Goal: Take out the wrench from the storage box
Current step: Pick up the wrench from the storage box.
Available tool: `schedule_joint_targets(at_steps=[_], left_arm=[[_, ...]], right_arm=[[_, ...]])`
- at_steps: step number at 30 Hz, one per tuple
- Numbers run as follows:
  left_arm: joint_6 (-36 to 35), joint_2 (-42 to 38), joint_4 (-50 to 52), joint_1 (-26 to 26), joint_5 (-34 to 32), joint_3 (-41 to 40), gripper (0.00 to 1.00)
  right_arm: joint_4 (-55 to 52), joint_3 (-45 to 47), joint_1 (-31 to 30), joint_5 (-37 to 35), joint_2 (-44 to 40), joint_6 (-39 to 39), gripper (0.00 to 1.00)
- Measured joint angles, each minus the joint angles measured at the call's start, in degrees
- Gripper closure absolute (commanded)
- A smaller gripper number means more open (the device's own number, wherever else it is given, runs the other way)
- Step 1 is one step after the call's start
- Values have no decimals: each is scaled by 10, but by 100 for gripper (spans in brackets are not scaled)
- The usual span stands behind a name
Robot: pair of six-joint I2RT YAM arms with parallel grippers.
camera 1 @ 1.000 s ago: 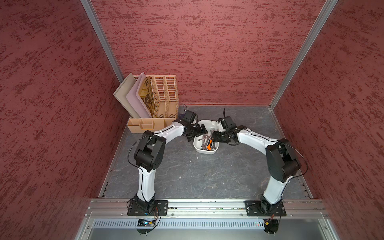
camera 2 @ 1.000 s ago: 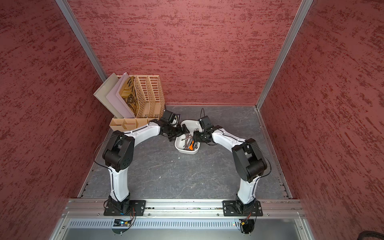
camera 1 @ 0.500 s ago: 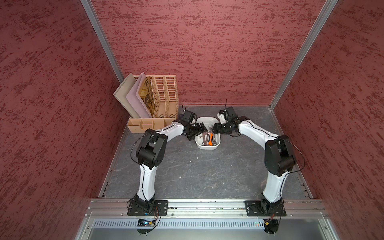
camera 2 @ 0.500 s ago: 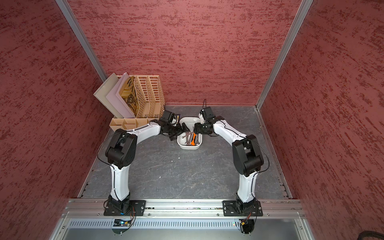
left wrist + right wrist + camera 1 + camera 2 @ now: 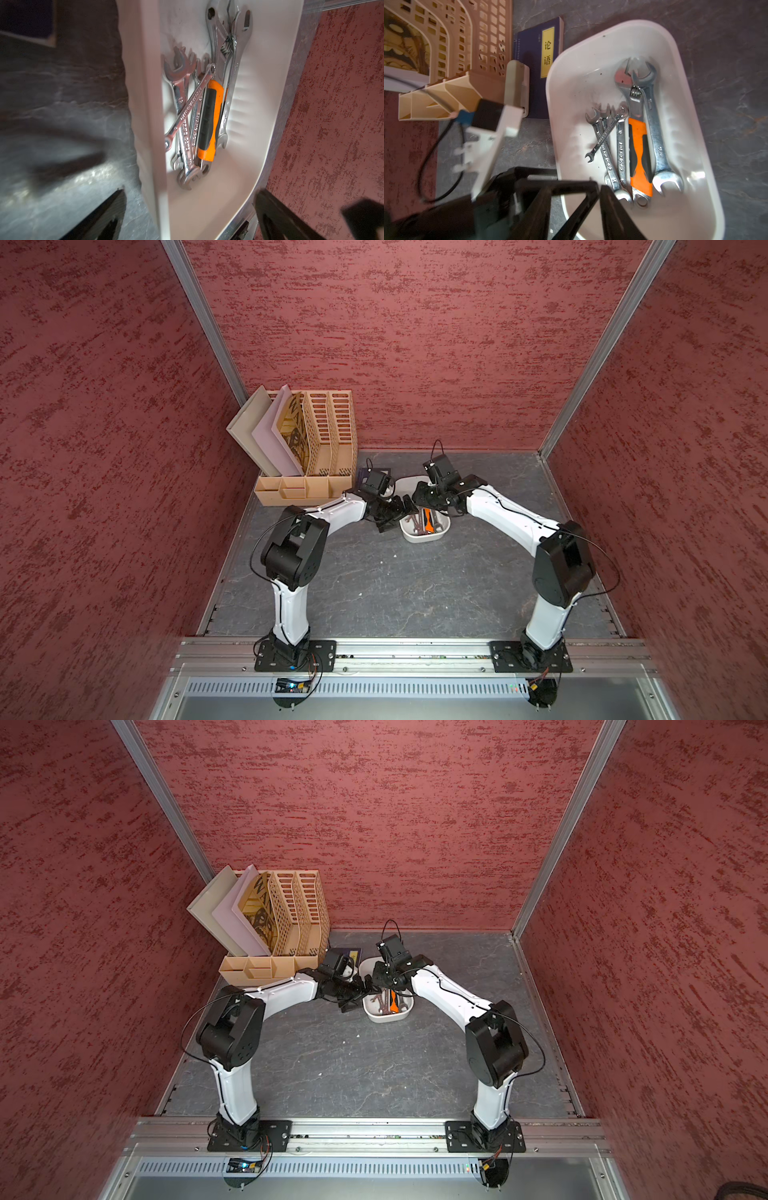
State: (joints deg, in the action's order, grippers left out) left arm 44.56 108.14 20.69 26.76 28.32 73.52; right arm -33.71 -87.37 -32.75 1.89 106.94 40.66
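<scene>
The storage box [image 5: 428, 538] [image 5: 388, 1017] is a white tub on the grey table, between my two arms. Several steel wrenches [image 5: 656, 133] [image 5: 187, 108] lie side by side inside it with an orange-handled adjustable wrench [image 5: 638, 149] [image 5: 209, 118]. My left gripper [image 5: 190, 191] [image 5: 395, 512] is wide open and straddles the tub's left wall [image 5: 145, 104], one finger outside it. My right gripper [image 5: 576, 187] [image 5: 419, 499] hangs partly open over the tub's left half, above the wrench ends. It holds nothing. In the right wrist view a left finger crosses between its fingers.
A peach slotted file organizer [image 5: 316, 456] with boards leaning in it stands at the back left. A dark blue book [image 5: 537, 68] lies flat between it and the tub. Red walls close in the left, back and right sides.
The tub has swung from one slant through straight to the opposite slant and shifted right and slightly back. My right gripper moved back along the tub's right side, then up and left across it toward my left gripper.
</scene>
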Motion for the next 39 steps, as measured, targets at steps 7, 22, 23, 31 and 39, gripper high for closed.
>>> schedule_joint_targets(at_steps=[7,22,23,31,39], left_arm=[[-25,-76,39,-57,-6,-20,0],[-62,-80,81,-64,-15,-19,0],[-63,-80,81,-64,-15,-19,0],[-69,-80,83,-64,-16,-19,0],[-69,-80,85,-64,-17,-19,0]], right_arm=[[-9,-10,0,-8,97,26,66],[-4,-51,3,-14,132,85,72],[-3,-54,3,-14,136,89,72],[1,-61,8,-16,164,111,72],[7,-61,16,-16,167,116,72]])
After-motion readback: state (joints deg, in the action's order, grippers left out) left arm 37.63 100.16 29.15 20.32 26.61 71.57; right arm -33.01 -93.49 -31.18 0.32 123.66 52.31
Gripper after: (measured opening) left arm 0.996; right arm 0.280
